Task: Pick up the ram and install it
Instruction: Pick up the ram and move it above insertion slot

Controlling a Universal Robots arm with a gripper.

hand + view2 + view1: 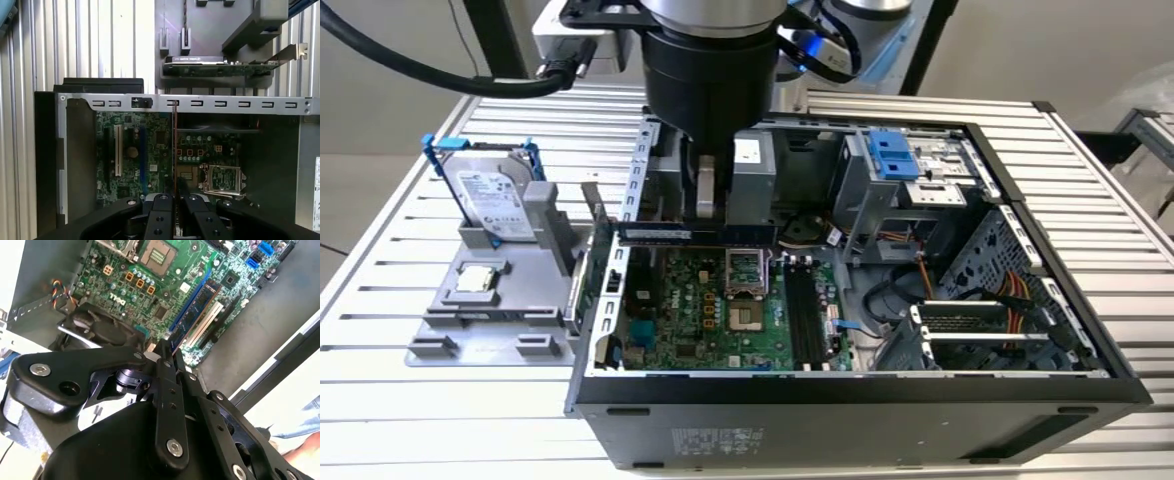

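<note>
I see the gripper [706, 220] clamped on the ram [694, 233], fingers [162, 212] pinched on either side of the stick. In the exterior view the arm comes straight down over the back half of the open case [854, 395]. The ram hangs level under the fingertips, long edge running from that view's left to its right. It's above the board [680, 320], not touching it, and crosswise to the long black slots [801, 315] beside the socket [222, 178].

In the first wrist view the ram [175, 150] is edge-on, a thin line running from between the fingers out toward the case's slotted rail. In the second wrist view the ram [197, 310] sticks out past the gripper [167, 352], with the green board behind it and a white slot [206, 324] showing alongside.

Outside the case, on the exterior view's left, the grey fixture [480, 310] sits on the slatted table [374, 300]. The hard drive [494, 195] stands upright in it and the small square chip [478, 279] lies flat in front of the drive. The first wrist view also shows a card [215, 67] parked on edge in the fixture.
</note>
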